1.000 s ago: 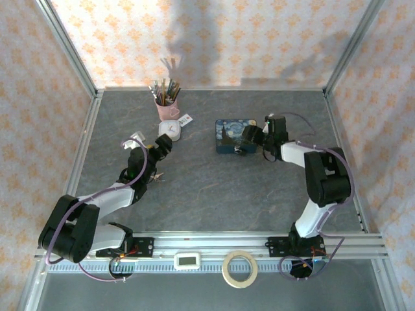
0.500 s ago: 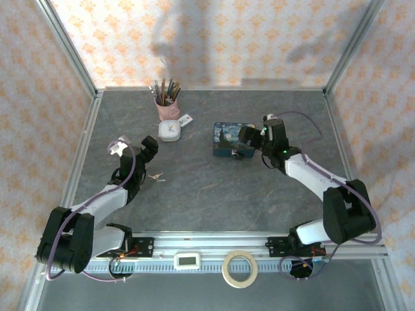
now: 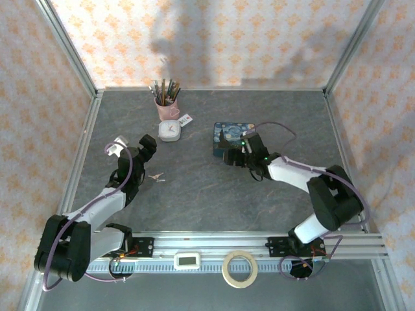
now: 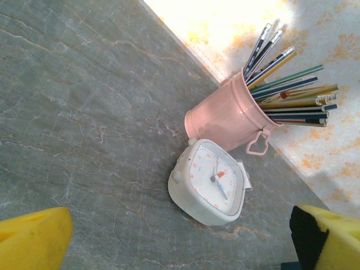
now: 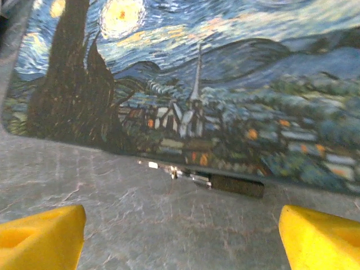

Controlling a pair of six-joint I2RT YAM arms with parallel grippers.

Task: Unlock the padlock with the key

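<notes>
The padlock [image 5: 236,184] is a small dark body with a thin metal shackle. It hangs from the latch on the front of the blue starry-night box [image 5: 214,84]. My right gripper [image 5: 180,242] is open just in front of it, with one yellow finger on each side and nothing between them. From above, the right gripper [image 3: 232,156] sits at the box's [image 3: 228,133] near edge. The keys [image 3: 155,175] lie loose on the table. My left gripper [image 3: 146,145] is open a little beyond them, facing the clock.
A white alarm clock [image 4: 209,183] and a pink cup of pencils [image 4: 228,118] stand ahead of the left gripper [image 4: 180,247]. A white tag [image 3: 186,119] lies beside the clock [image 3: 170,130]. A tape roll [image 3: 239,268] and a small white device [image 3: 189,260] rest on the front rail.
My right gripper has swung left from beside the box to its front edge, over the padlock. The left gripper has shifted slightly left. The keys have not moved.
</notes>
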